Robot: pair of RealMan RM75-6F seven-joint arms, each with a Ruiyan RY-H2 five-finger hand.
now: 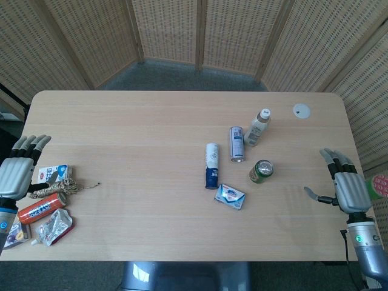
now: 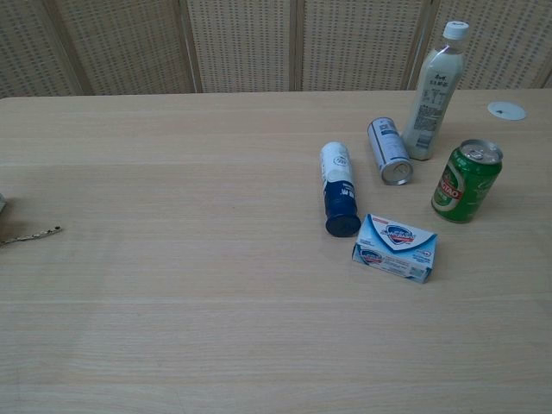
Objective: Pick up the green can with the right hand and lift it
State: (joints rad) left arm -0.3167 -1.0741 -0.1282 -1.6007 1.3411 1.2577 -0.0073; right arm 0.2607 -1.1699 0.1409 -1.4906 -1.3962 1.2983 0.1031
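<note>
The green can [image 1: 262, 171] [image 2: 466, 181] stands upright on the table, right of centre. My right hand [image 1: 343, 182] hovers near the table's right edge, well to the right of the can, fingers spread and holding nothing. My left hand [image 1: 19, 173] is at the far left edge, fingers apart and empty. Neither hand shows in the chest view.
Around the can: a lying silver can [image 1: 236, 143], an upright pale bottle [image 1: 257, 126], a lying blue-and-white bottle [image 1: 211, 165] and a soap box [image 1: 230, 196]. A white disc [image 1: 301, 110] sits at the back right. A carton [image 1: 51, 174], rope, red can [image 1: 41, 208] and pouches lie near the left hand.
</note>
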